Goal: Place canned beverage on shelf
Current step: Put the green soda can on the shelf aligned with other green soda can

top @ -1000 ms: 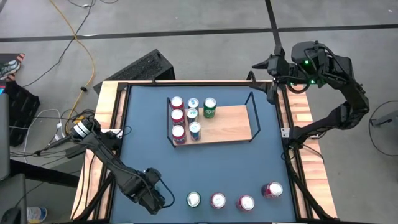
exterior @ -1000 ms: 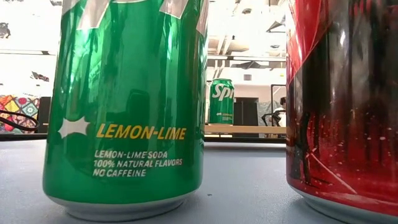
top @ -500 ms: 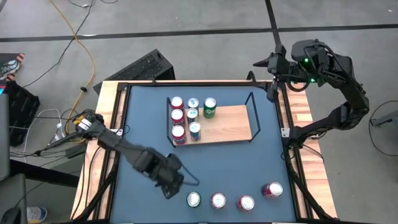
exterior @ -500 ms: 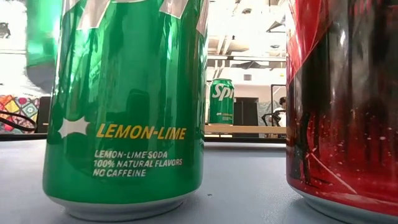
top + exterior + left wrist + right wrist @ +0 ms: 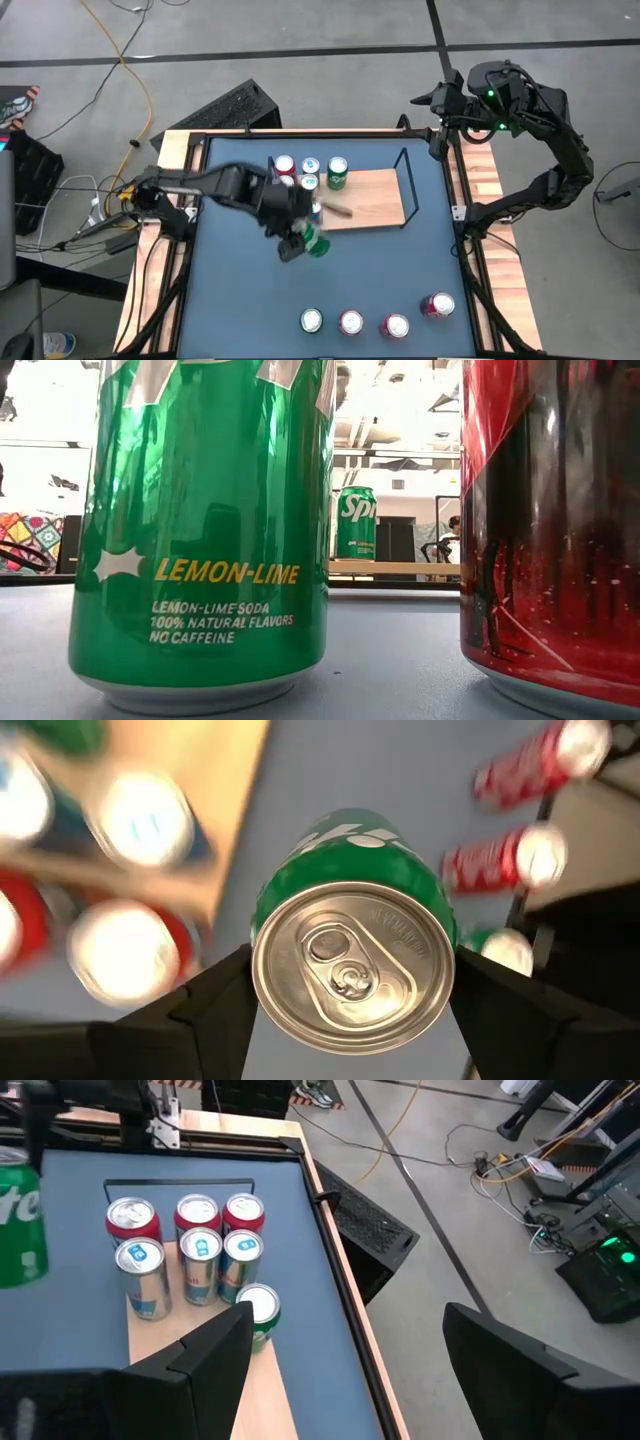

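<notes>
My left gripper (image 5: 308,241) is shut on a green soda can (image 5: 317,240), in the air just in front of the shelf's near edge. In the left wrist view the can's silver top (image 5: 350,965) faces the camera. The shelf (image 5: 365,195) is a light-wood board with black wire ends; several red, blue and green cans (image 5: 310,167) stand on its left part. My right gripper (image 5: 422,100) is open and empty, beyond the table's far right corner. My left gripper pinches the green can between its two fingers (image 5: 215,995), one on each side of the can's wall just below the top rim (image 5: 268,910). The fingers come from above, slanting, and run along the can. The can hangs tilted below them, clear of the table.
Several cans stand in a row near the table's near edge: a green one (image 5: 312,320) and three red ones (image 5: 396,326). In the low view the green one (image 5: 200,530) and a red one (image 5: 550,530) fill the foreground. The shelf's right half (image 5: 380,195) is bare.
My left gripper has carried the green can up from the near left part of the table toward the far edge and to the right, up to the shelf's near edge. It has stayed shut on the can. The can is lifted clear and tilted.
</notes>
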Controlling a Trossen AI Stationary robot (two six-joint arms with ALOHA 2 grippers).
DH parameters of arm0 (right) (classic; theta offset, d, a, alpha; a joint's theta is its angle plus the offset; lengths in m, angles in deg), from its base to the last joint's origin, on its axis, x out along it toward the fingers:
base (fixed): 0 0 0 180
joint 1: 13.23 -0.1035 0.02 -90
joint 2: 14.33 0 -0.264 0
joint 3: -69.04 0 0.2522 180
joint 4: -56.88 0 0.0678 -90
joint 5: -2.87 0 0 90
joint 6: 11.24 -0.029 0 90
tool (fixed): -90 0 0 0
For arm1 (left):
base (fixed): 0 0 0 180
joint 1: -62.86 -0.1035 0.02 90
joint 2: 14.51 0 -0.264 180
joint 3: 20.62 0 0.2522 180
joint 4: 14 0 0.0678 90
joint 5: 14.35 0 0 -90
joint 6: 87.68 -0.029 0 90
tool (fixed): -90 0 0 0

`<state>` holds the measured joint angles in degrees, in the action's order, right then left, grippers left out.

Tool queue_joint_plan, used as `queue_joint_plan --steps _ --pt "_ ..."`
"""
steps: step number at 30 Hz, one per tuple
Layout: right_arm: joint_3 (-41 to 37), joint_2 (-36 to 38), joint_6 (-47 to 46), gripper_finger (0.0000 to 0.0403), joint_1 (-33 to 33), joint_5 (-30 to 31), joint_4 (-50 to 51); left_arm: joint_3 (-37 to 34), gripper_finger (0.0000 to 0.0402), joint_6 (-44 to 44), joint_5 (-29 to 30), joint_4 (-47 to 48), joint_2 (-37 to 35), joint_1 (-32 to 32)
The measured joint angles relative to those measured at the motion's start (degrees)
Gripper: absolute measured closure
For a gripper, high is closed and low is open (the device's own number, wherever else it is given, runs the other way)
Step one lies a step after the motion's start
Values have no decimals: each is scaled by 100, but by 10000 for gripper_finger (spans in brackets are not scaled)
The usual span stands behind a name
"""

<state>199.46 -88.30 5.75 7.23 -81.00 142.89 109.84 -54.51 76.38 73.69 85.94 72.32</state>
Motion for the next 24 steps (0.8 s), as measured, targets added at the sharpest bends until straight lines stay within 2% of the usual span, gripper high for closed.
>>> queue_joint_plan --steps 5,10,14,18,24 --pt "0 0 -2 85 117 -2 26 376 134 -908 242 -329 -5 -636" --pt "0 0 -6 85 266 0 24 431 134 -1906 407 -1127 -7 -1215" --pt "0 0 -49 85 381 0 24 431 134 -2610 422 -1421 20 -1604" --pt "0 0 -184 85 468 0 24 425 134 -3043 108 -1406 135 -1922" --pt "0 0 -302 85 556 -2 92 440 134 -3644 -301 -1288 592 -2034"
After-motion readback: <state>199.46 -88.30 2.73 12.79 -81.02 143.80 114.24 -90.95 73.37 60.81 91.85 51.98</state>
